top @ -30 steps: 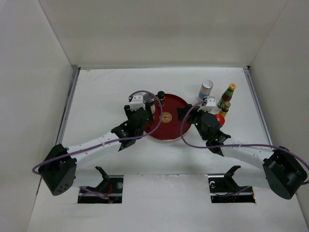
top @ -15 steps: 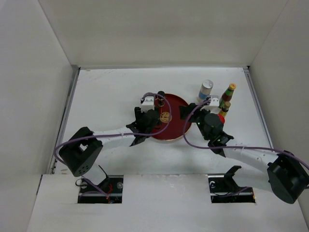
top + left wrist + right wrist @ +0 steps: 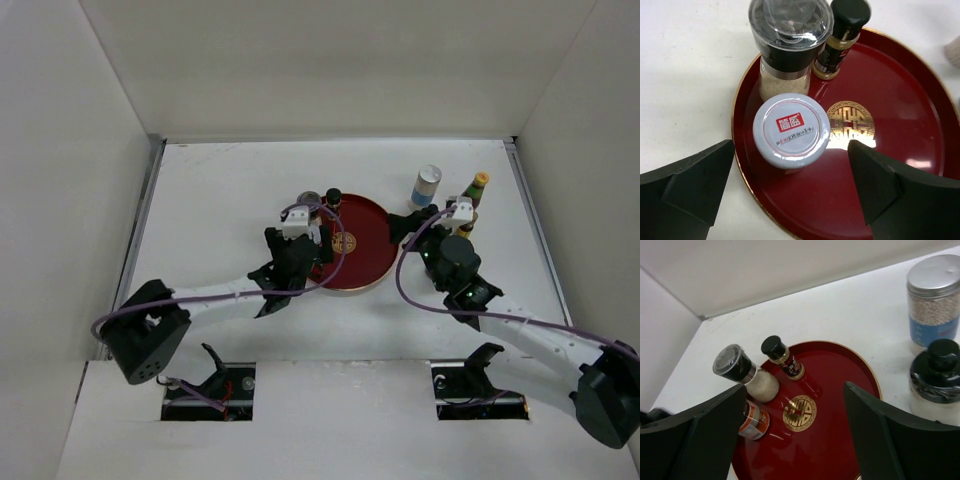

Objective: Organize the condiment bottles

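step: loading tray (image 3: 900,100); jar (image 3: 791,131) stands at its left rim, touching grinder (image 3: 790,30) | left gripper (image 3: 791,150) spread, clear of jar | right gripper (image 3: 794,386) spread, empty, over tray's right rim | next: likely grasp shaker (image 3: 934,295) on worktop (image 3: 220,190) right of tray and carry it in

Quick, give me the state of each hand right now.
Left hand: open, its fingers either side of the grey-lidded jar, not gripping it.
Right hand: open, holding nothing.
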Robot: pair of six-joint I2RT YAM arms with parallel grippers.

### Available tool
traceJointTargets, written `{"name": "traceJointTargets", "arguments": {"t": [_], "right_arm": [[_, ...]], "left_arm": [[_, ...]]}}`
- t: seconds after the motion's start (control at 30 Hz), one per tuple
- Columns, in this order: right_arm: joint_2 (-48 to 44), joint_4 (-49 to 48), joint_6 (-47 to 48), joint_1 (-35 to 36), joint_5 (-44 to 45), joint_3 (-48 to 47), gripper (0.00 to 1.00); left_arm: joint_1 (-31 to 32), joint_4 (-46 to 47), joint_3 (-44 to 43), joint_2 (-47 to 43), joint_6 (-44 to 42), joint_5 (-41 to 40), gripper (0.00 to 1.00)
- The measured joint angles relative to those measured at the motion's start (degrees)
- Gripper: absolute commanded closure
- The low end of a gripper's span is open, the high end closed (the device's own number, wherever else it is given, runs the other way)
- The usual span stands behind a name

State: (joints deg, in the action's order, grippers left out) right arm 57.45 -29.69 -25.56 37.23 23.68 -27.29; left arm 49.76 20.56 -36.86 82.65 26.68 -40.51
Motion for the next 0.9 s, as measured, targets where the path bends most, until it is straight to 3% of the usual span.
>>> {"name": "traceJointTargets", "arguments": {"t": [0.07, 0.1, 0.17, 0.23, 0.37, 0.47, 0.7, 0.9], "right_arm": [[-2.2, 3.9, 0.0, -1.1, 0.7, -0.5, 0.58], [-3.4, 6.2, -0.3, -1.6, 1.4, -1.0, 0.66], [-5.9, 11.3, -0.9, -2.4, 3.1, -2.4, 0.70], [-8.7, 16.5, -1.5, -2.8, 5.9, -3.8, 0.60], [-12.5, 26.4, -2.5, -3.1, 13.5, -6.3, 0.14], [-11.9, 34.1, -3.1, -3.1, 18.8, -8.2, 0.00], [-6.5, 48.1, -5.4, -5.2, 23.6, -9.9, 0.00], [-4.0, 51.1, -5.8, -8.9, 22.4, -9.9, 0.00]], "left_arm": [[0.3, 1.2, 2.4, -4.0, 0.0, 0.0, 0.00], [0.5, 2.1, 3.7, -6.5, 0.0, 0.0, 0.00], [0.6, 5.0, 6.3, -11.4, 0.1, -0.1, 0.00], [0.6, 9.2, 9.6, -16.4, 0.3, -0.8, 0.00], [0.1, 16.6, 17.7, -22.9, 2.1, -3.9, 0.00], [-2.5, 19.1, 22.7, -24.1, 3.8, -5.8, 0.00], [-7.6, 21.2, 26.6, -24.5, 8.2, -7.7, 0.00], [-7.7, 22.8, 26.6, -22.0, 9.5, -7.3, 0.00]]}}
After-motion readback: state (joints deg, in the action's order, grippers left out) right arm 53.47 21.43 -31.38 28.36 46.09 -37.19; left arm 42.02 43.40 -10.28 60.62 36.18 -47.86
